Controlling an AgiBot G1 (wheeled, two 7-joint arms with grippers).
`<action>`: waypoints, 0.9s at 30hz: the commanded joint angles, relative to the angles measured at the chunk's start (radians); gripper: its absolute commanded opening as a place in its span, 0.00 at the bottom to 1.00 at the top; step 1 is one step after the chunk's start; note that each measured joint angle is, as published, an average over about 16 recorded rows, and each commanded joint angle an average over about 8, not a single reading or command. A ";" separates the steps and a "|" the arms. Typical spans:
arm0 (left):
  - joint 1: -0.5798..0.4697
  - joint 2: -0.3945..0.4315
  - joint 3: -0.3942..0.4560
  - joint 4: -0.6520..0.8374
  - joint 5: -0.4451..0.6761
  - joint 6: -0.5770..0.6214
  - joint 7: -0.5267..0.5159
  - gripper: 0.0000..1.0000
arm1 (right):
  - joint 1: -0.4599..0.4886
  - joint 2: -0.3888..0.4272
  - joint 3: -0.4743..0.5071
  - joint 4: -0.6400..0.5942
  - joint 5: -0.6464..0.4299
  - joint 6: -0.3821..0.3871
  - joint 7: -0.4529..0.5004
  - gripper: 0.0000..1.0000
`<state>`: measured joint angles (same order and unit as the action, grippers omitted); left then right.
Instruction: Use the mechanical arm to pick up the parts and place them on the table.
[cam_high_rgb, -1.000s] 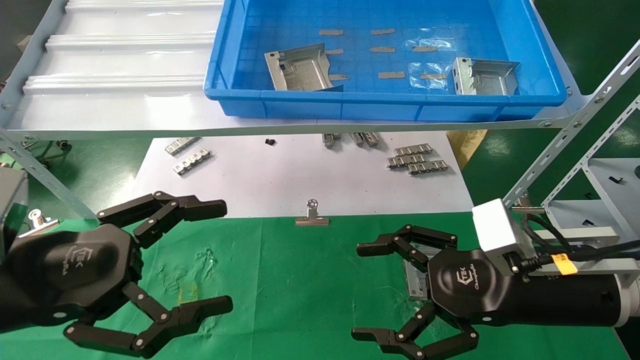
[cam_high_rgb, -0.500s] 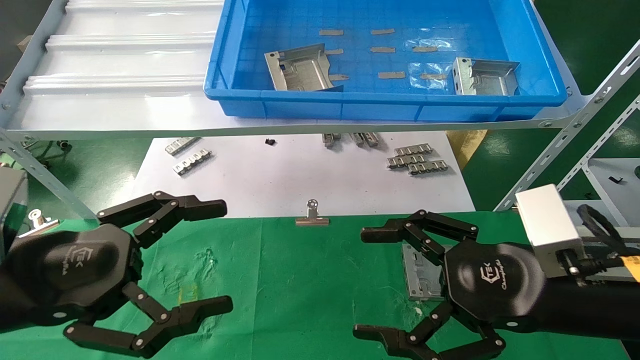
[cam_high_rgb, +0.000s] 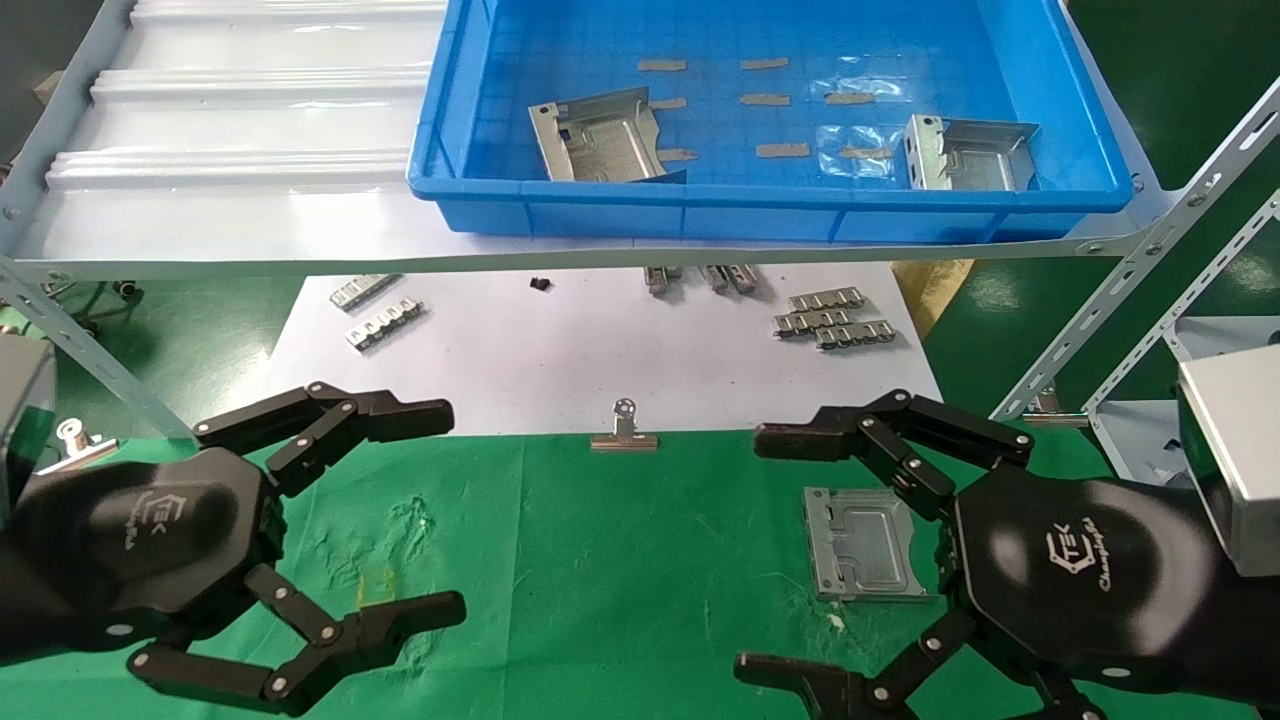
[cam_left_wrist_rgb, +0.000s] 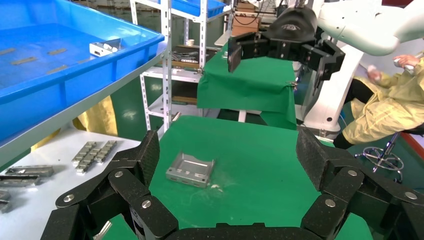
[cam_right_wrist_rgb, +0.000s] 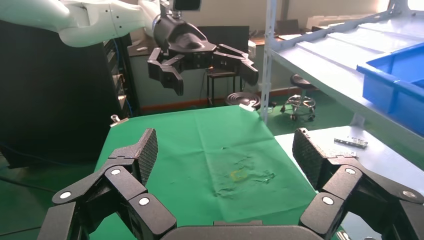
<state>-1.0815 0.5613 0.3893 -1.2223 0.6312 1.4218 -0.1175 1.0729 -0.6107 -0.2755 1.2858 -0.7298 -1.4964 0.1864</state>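
One silver-grey part (cam_high_rgb: 860, 543) lies flat on the green cloth table (cam_high_rgb: 600, 560), free of any gripper; it also shows in the left wrist view (cam_left_wrist_rgb: 190, 169). My right gripper (cam_high_rgb: 760, 555) is open and empty, its palm just right of that part and raised above the cloth. Two more parts (cam_high_rgb: 600, 135) (cam_high_rgb: 970, 152) lie in the blue bin. My left gripper (cam_high_rgb: 448, 510) is open and empty over the left of the cloth. The right wrist view shows only bare wrinkled cloth (cam_right_wrist_rgb: 225, 165) between its open fingers.
The blue bin (cam_high_rgb: 760, 215) sits on the pale ribbed shelf (cam_high_rgb: 250, 120) above the back of the table. Behind the cloth, a white sheet (cam_high_rgb: 560, 360) holds ridged strips (cam_high_rgb: 835, 318) and a binder clip (cam_high_rgb: 624, 432). Slanted rack struts (cam_high_rgb: 1130, 280) stand at right.
My right gripper has drawn back to the right, open, uncovering the part that now lies alone on the cloth. The left arm has not moved.
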 joint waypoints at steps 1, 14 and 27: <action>0.000 0.000 0.000 0.000 0.000 0.000 0.000 1.00 | -0.015 0.004 0.026 0.017 0.001 0.001 0.009 1.00; 0.000 0.000 0.000 0.000 0.000 0.000 0.000 1.00 | -0.006 0.002 0.008 0.006 0.000 0.002 0.003 1.00; 0.000 0.000 0.000 0.000 0.000 0.000 0.000 1.00 | 0.000 0.000 -0.002 -0.001 -0.001 0.001 0.001 1.00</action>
<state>-1.0814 0.5613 0.3893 -1.2222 0.6312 1.4217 -0.1175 1.0721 -0.6103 -0.2762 1.2859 -0.7304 -1.4949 0.1879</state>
